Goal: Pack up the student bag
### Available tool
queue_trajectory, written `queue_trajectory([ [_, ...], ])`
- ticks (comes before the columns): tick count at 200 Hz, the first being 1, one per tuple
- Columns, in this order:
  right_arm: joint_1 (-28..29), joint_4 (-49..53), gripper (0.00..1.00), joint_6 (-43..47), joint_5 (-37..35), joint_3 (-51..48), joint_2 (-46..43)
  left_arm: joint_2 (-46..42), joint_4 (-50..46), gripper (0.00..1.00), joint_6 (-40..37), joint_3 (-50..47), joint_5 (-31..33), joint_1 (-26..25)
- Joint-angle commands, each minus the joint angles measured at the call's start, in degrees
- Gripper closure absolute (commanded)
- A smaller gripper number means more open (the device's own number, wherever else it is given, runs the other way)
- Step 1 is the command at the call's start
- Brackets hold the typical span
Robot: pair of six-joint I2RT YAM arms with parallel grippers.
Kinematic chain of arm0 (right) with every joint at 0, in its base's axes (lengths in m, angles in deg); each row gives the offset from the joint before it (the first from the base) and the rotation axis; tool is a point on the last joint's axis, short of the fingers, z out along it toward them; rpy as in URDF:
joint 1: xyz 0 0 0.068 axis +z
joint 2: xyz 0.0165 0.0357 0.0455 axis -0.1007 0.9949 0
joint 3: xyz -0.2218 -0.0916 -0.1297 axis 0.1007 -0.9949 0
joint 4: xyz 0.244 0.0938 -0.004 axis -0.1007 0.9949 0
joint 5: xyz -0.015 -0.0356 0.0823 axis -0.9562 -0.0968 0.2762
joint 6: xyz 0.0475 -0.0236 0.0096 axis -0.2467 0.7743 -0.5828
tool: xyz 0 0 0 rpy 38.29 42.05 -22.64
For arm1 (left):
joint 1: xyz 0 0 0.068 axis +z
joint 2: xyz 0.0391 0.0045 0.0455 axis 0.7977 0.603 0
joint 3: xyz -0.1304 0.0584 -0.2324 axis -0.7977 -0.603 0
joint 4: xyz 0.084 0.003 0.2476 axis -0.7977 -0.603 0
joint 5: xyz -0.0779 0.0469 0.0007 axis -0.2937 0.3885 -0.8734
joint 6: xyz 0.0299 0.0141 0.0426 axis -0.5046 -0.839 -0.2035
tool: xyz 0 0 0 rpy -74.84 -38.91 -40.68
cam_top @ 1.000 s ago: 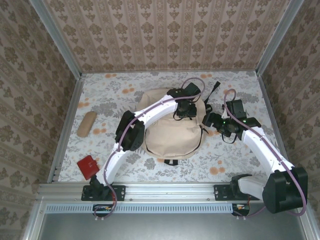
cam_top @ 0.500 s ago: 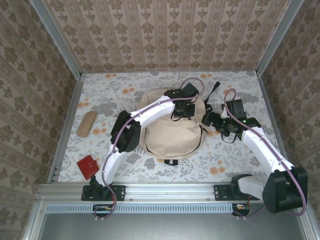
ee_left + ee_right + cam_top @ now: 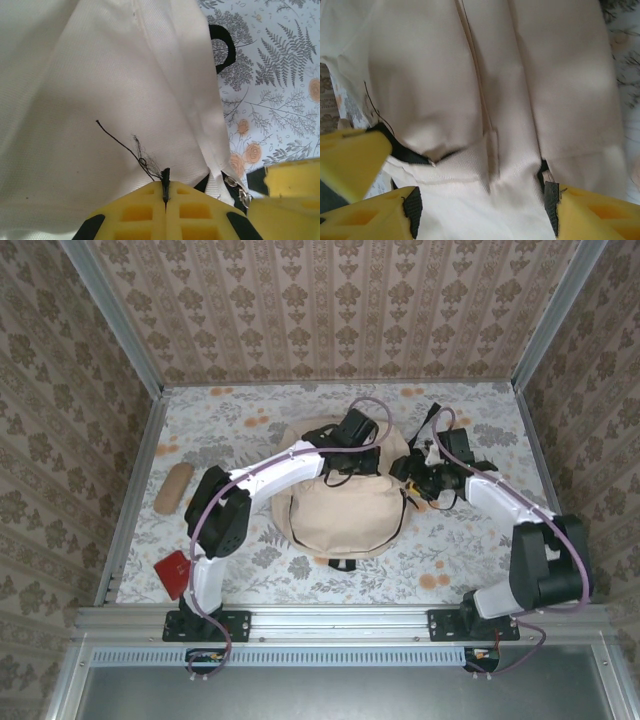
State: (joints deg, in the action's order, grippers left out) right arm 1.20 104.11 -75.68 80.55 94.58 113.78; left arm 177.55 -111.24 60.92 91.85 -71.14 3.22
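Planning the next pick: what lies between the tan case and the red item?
Only bare floral tablecloth between tan case and red item, in the top view.

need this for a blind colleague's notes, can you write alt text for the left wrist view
The yellow left tool is shut on a thin black tab at the edge of the large cream fabric backpack. A black strap loop and the floral-print tablecloth lie at the picture's right.

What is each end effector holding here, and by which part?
The left end effector pinches a small black tab on the student bag. The right end effector is open astride the bag's fabric, gripping nothing.
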Motion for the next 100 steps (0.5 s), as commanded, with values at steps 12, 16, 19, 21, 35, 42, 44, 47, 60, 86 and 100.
queue_trajectory([
  [12,-0.3,-3.5,0.44,-1.6,3.7,5.2,6.8,-2.0,3.6,1.0,-0.8,-1.1,-1.6,0.6],
  [16,-0.3,-3.2,0.47,-1.8,3.9,5.7,7.8,-1.9,3.5,1.0,-0.8,-1.1,-1.7,0.7],
  [19,-0.3,-3.0,0.48,-1.8,3.9,6.1,8.4,-1.9,3.5,1.0,-0.8,-1.1,-1.7,0.7],
  [21,-0.3,-3.0,0.49,-1.8,4.0,6.3,8.7,-1.9,3.6,1.0,-0.8,-1.1,-1.7,0.7],
  [35,-0.2,-2.5,0.52,-1.7,3.9,7.3,11.0,-1.8,3.6,1.0,-0.8,-1.2,-1.8,0.8],
  [42,-0.2,-2.4,0.54,-1.6,3.8,7.8,11.8,-1.8,3.5,1.0,-0.9,-1.2,-1.9,0.8],
  [44,-0.2,-2.4,0.55,-1.6,3.8,7.9,12.0,-1.8,3.6,1.0,-0.9,-1.3,-1.8,0.7],
  [47,-0.2,-2.4,0.56,-1.5,3.8,8.0,12.4,-1.8,3.5,1.0,-0.9,-1.4,-1.8,0.7],
  [60,-0.1,-3.3,0.61,-1.5,5.3,8.4,13.7,-1.7,3.4,1.0,-1.0,-1.4,-1.8,0.7],
  [86,-0.1,-5.0,0.75,-2.0,8.5,8.9,15.6,-1.3,3.1,1.0,-1.0,-1.4,-1.7,1.0],
  [100,-0.1,-5.7,0.85,-2.4,8.8,8.7,15.7,-1.3,2.1,1.0,-0.9,-1.2,-0.7,1.0],
])
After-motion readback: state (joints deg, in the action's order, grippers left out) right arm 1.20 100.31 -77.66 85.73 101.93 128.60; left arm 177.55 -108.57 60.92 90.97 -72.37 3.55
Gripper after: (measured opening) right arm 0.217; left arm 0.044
